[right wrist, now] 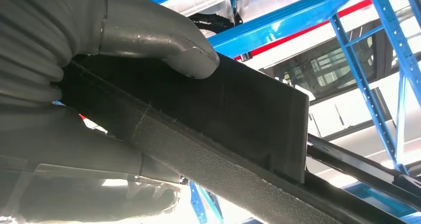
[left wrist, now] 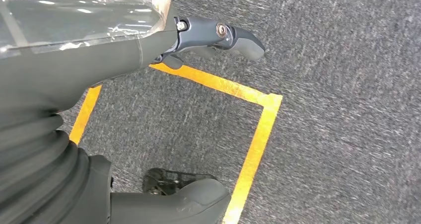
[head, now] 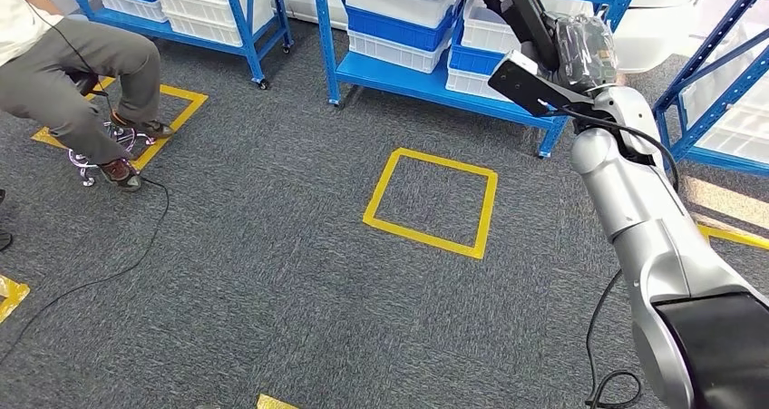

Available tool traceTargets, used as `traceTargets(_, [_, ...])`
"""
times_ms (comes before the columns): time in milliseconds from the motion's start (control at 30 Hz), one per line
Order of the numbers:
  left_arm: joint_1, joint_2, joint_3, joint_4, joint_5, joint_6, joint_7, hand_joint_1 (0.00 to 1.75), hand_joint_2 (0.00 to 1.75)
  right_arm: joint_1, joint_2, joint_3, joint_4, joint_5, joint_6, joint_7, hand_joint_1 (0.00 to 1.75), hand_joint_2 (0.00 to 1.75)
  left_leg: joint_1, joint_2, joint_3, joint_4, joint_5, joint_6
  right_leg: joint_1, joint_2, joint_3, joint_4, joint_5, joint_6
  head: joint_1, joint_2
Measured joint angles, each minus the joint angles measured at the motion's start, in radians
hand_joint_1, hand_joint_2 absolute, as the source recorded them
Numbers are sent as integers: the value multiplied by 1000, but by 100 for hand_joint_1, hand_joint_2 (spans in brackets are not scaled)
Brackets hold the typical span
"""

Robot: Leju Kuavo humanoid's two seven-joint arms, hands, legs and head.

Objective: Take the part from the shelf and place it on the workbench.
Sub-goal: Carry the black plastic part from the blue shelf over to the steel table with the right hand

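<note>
Grey carpet floor (head: 272, 273) lies open across the near and middle ground, with a yellow tape square (head: 432, 202) marked in the middle. Blue shelves (head: 426, 82) with white and blue bins line the far side; a seated person (head: 73, 82) is at far left. The right hand (head: 580, 51) is raised at far right in front of the shelves, thumb and fingers (right wrist: 159, 40) clamped on the part (right wrist: 238, 114), a long flat black piece. The left hand (left wrist: 124, 50) hangs over the floor above a tape corner, fingers (left wrist: 233, 37) apart, holding nothing.

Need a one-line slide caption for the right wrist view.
Right hand grips a long black part, blue shelving behind.
</note>
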Motion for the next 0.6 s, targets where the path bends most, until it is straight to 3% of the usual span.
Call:
traceTargets(100, [-1,0,0,0,-2,0,0,0,175,-2,-1,0,0,-1,0,0,175,175,6,-1,120,-175,41,-4,-1,0,-16,13,4,8,0,0])
traceTargets(133, [-1,0,0,0,-2,0,0,0,175,-3,-1,-1,0,-2,0,0,175,175,5,-3,129,-194,41,-1,2,0,-22,16,6,12,0,0])
traceTargets(233, [0,-1,0,0,-5,0,-1,0,175,-4,-3,-1,0,-3,0,0,175,175,-4,-6,120,-206,49,20,10,1,-36,18,20,33,1,0])
traceTargets(300, [0,-2,0,0,-8,1,-1,0,175,-3,-7,-1,0,-3,0,-1,175,175,-9,-4,111,-215,62,42,8,2,-56,39,5,40,2,0])
traceTargets(367, [0,-3,0,0,-11,1,-1,0,175,-2,-12,-2,0,-4,0,-1,175,175,-11,-2,99,-221,78,61,3,2,-98,131,-52,33,4,0])
traceTargets(433, [0,-3,0,0,-12,1,-1,0,175,0,-15,-3,2,-6,0,-1,175,175,-13,-2,82,-221,89,69,4,3,-146,262,-112,30,5,0])
traceTargets(467, [0,-3,0,0,-13,0,-2,0,175,3,-17,-3,2,-8,1,-1,175,175,-14,-1,74,-221,95,69,5,3,-155,299,-126,34,5,0])
traceTargets(500, [0,-4,0,0,-14,-1,-3,0,175,6,-18,-4,3,-10,2,-1,175,175,-15,-1,67,-221,101,68,5,3,-144,299,-125,39,5,0])
traceTargets(533, [0,-4,0,0,-15,-1,-4,0,175,8,-19,-5,3,-13,3,-1,175,175,-15,-1,62,-220,106,67,6,3,-112,258,-112,46,5,0])
traceTargets(600, [-1,-5,0,0,-18,-2,-5,0,175,9,-21,-8,1,-5,4,-2,175,175,-17,-6,53,-220,117,59,7,14,-19,111,-78,50,5,0])
